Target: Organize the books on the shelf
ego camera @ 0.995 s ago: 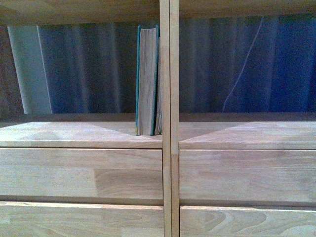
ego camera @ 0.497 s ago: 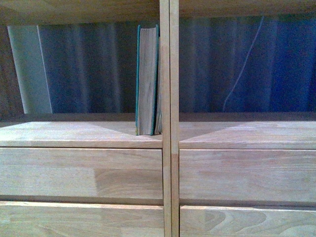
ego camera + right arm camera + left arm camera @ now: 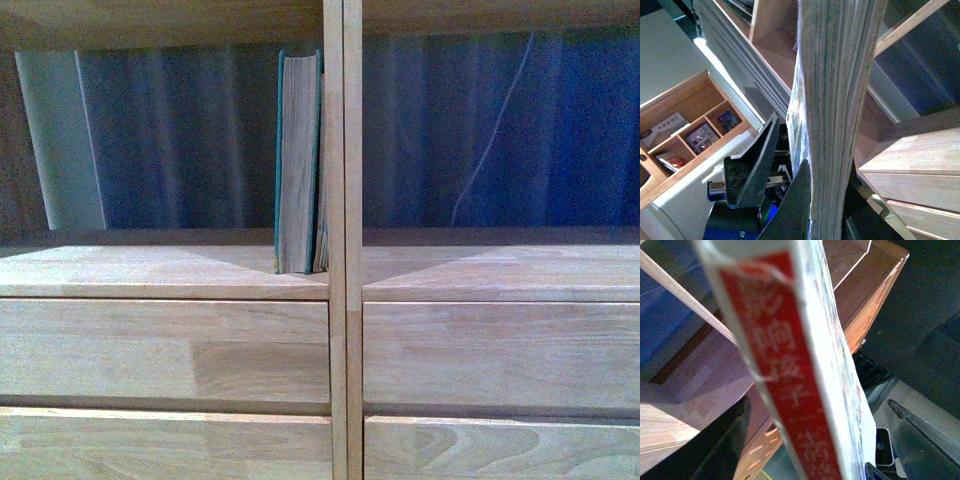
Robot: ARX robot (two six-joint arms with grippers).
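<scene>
– Pincers first: what has the right pincer (image 3: 824,212) got?
– Its dark fingers (image 3: 796,205) press against the faces of the white paperback (image 3: 840,100), so it is clamped on that book. Its wrist camera looks straight at the page edges, and a strip of illustrated cover shows beside them.
– And the left pincer (image 3: 805,440)?
– Harder. The paperback's red spine with pale characters fills that view. One dark finger (image 3: 732,435) stands beside it with a sliver of gap showing. Whether the pincer is clamping the book or merely flanking it, I cannot tell.
– Is the paperback on the shelf (image 3: 150,272)?
– No. It is held off the boards, close to the shelf, whose light wood shows behind it in both wrist views. Only the wrist cameras show it.
– Where is the teal book (image 3: 298,160)?
– In the front view it stands upright in the left open compartment, page edges facing out, at 9 o'clock of the central upright (image 3: 343,150). A thin second volume (image 3: 322,235) sits between it and that upright, seemingly touching both.
– And around it?
– Plain drawer fronts (image 3: 180,350) lie at 6 o'clock, in two rows. A blue curtain (image 3: 180,140) hangs behind the open back. A pale cord (image 3: 490,130) runs down it at 2 o'clock.
</scene>
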